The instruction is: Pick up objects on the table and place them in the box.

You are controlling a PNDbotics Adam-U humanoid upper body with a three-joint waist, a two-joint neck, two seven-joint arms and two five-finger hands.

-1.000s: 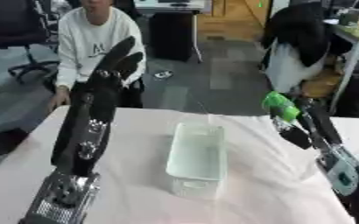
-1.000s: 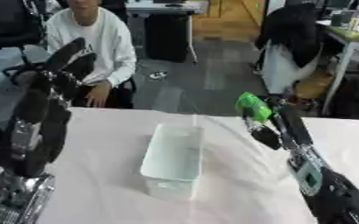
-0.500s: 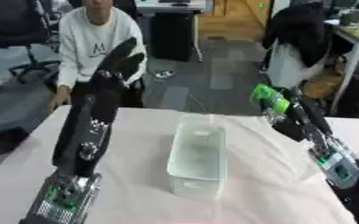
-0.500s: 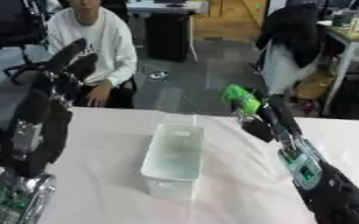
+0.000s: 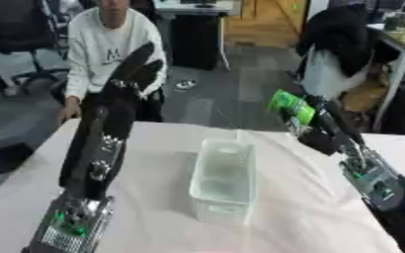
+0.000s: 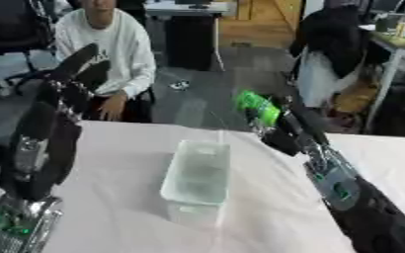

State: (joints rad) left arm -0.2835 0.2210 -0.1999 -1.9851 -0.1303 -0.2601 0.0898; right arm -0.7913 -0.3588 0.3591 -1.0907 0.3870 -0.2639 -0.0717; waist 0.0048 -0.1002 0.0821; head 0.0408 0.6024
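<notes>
Tabletop (image 5: 154, 207): white cloth, box (image 5: 224, 185) at centre, open-topped for loading.
Right hand (image 5: 314, 131): fingers wrapped around green object (image 5: 289, 105), raised beyond box's far-right corner.
Left hand (image 5: 137, 69): idle, fingers straight.

The left arm is raised steeply from the lower left, forearm nearly upright, with the left hand (image 5: 137, 66) held high, its fingers extended and relaxed, nothing held in them. The right arm is stretched in from the lower right corner, its forearm slanted up and toward the middle. The right hand (image 5: 314, 123) is carried above the table, its fingers curled round a green object (image 5: 290, 105) held at its tip
</notes>
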